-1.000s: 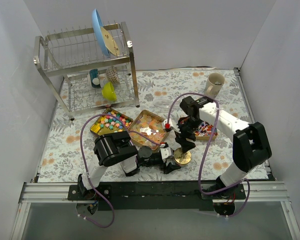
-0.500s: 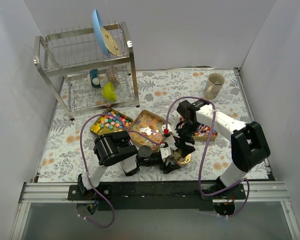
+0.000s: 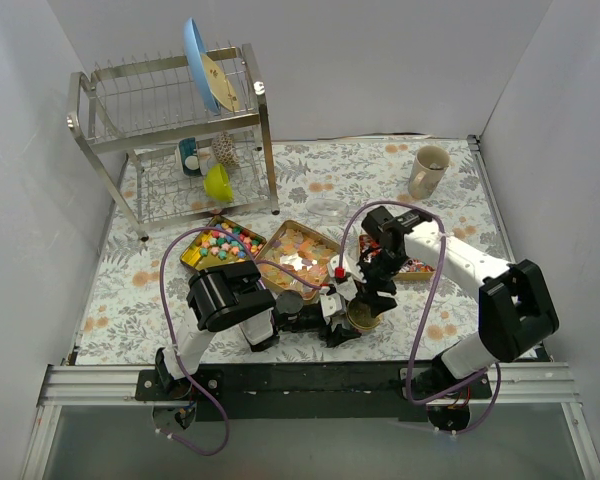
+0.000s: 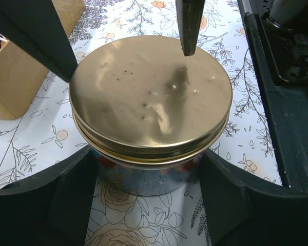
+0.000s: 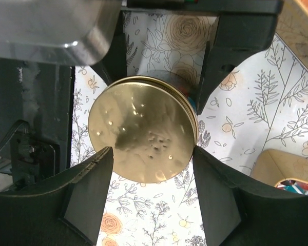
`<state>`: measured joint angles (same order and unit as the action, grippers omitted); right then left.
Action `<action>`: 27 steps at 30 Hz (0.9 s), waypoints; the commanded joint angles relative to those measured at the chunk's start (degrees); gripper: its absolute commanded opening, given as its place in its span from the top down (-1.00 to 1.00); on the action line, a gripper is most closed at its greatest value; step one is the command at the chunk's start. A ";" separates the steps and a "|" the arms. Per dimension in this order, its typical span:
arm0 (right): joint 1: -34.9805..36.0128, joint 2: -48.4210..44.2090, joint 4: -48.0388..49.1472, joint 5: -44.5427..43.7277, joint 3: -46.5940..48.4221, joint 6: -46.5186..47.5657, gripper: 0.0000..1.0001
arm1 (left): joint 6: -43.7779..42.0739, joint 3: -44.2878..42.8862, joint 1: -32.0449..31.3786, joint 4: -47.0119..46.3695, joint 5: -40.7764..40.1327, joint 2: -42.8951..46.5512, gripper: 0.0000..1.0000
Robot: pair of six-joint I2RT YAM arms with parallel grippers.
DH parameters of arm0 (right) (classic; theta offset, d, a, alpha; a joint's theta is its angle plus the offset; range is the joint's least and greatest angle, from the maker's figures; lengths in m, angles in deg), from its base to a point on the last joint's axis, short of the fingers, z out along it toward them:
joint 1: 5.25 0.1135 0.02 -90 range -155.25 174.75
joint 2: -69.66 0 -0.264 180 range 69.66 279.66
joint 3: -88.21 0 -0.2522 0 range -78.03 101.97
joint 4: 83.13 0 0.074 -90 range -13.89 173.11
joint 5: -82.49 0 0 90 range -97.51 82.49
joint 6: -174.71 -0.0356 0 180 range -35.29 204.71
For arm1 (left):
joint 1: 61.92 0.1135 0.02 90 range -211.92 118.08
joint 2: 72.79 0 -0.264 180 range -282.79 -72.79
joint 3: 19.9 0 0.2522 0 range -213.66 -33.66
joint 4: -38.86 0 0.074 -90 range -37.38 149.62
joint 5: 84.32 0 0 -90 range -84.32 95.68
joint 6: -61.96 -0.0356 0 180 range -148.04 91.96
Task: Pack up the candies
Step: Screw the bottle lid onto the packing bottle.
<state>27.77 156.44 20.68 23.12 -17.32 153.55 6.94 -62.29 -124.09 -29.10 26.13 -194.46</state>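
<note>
A glass jar with a gold lid (image 3: 364,316) stands on the floral cloth near the front. My left gripper (image 3: 352,322) is shut on the jar's glass body (image 4: 143,177), one finger on each side. My right gripper (image 3: 368,298) is open just over the lid (image 5: 143,128), its fingers (image 5: 87,195) spread at the lid's two sides. Pastel star candies (image 3: 220,243) fill one gold tin. Orange-yellow wrapped candies (image 3: 298,256) fill a second tin. Red-white-blue candies (image 3: 412,263) lie in a box behind my right gripper.
A metal dish rack (image 3: 170,130) with a blue plate (image 3: 200,62) and a green bowl (image 3: 218,183) stands at the back left. A mug (image 3: 428,170) stands at the back right. A cardboard box corner (image 5: 285,171) lies close to the jar.
My right gripper has come down towards the jar lid and now sits just over it. The left gripper and jar have stayed in place.
</note>
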 commanded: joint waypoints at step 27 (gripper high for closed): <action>0.12 -10.32 -12.36 -3.47 -11.13 -3.54 -0.43 | 3.07 2.96 1.88 -6.00 -2.34 -7.18 1.00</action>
<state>27.38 147.63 21.42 17.92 -25.01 152.33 6.61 -62.66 -124.01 -29.12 29.50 -194.79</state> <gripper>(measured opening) 0.712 0.676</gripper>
